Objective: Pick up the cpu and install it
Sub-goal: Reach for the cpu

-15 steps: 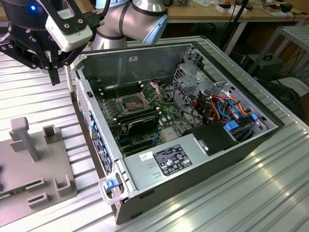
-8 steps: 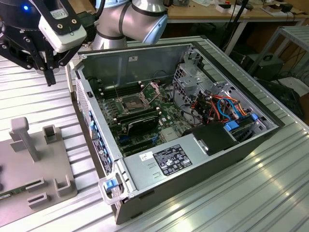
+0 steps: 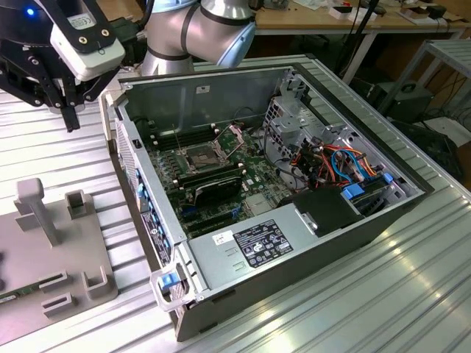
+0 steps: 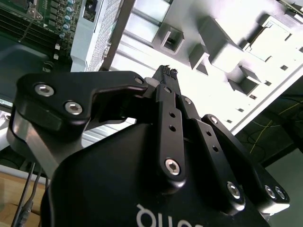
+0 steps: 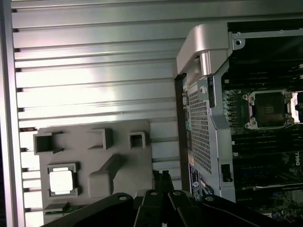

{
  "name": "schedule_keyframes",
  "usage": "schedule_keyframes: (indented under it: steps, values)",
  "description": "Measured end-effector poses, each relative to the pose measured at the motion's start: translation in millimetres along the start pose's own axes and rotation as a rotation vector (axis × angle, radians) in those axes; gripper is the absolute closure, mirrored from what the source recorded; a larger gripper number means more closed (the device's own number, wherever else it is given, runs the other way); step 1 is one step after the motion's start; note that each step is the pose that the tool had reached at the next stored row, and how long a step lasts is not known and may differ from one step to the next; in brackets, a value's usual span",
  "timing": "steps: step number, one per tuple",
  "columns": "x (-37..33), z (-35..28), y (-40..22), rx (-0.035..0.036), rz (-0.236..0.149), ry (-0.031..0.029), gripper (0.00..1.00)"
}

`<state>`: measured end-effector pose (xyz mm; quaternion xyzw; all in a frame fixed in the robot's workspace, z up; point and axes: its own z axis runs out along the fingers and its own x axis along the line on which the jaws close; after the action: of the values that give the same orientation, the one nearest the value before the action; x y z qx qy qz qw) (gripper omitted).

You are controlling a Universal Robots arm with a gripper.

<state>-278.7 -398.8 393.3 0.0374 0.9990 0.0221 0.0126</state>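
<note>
Ribbed aluminium tabletop [image 3: 353, 309] carries the whole job. Largest item on it is an open computer case [image 3: 213, 88], lying on its side at the exterior view's right with the side panel off and the motherboard exposed. The processor socket [image 3: 199, 156] on that board appears open and vacant.

At the exterior view's left, just beside the case, lies a grey fixture plate [image 3: 73, 250] with raised pockets and posts. In the first wrist view the cpu [image 5: 61, 181] rests flat in a square pocket of that plate, silver top upward, well apart from the socket.

The tool [image 3: 71, 123] hangs above the tabletop at the far left, near the case's far corner. In the first wrist view it is over the strip between plate and case, clear of the cpu. Its fingers [image 4: 170, 113] are pressed together with nothing between them.

Assessment: the cpu is not yet picked up and the socket has not received it. Both steps are outstanding.
</note>
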Motion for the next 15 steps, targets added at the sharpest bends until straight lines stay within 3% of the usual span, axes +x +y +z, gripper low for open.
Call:
schedule_keyframes:
  steps: [15]
  values:
    - [13.1,-0.4,-1.0,0.0000,0.000,0.0000,0.89]
